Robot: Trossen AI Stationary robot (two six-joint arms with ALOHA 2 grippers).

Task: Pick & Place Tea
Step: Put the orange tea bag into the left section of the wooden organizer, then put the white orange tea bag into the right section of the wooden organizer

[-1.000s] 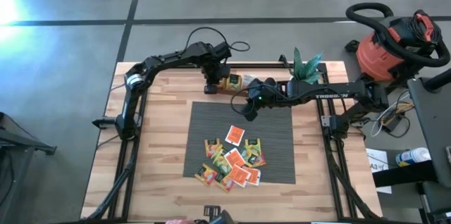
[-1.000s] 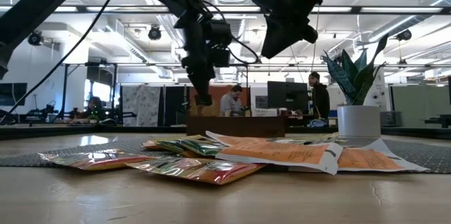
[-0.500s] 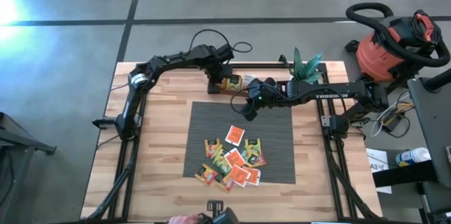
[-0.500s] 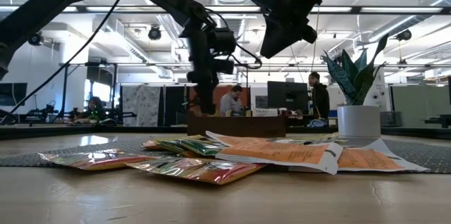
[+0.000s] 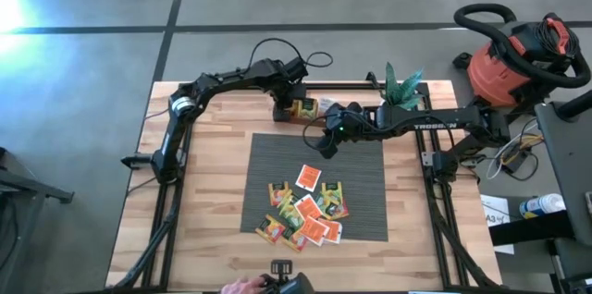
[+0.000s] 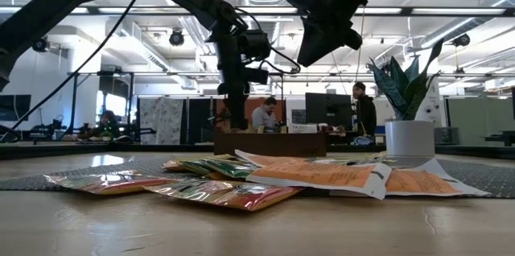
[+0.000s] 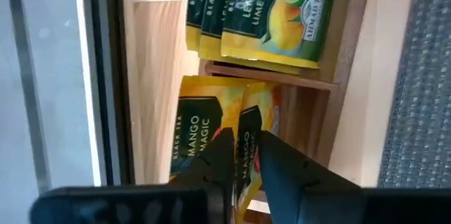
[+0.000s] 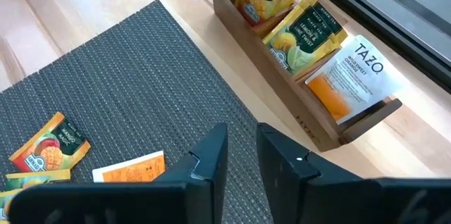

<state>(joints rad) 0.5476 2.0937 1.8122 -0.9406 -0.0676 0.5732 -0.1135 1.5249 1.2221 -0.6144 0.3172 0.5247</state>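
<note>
The tea sachets (image 5: 305, 213) lie in a loose overlapping heap on the grey ribbed mat (image 5: 277, 160), toward its 6 o'clock edge in the high view, the heap's long axis running from 7 to 1 o'clock; more sachets stand on edge in the wooden tray (image 8: 282, 83) at the mat's 12 o'clock side. The left gripper (image 7: 243, 143) hangs over the tray's yellow mango sachets (image 7: 204, 132), fingers slightly parted with one of them between the tips. The right gripper (image 8: 239, 150) hovers above the mat at its 12 o'clock end, narrowly parted and empty.
</note>
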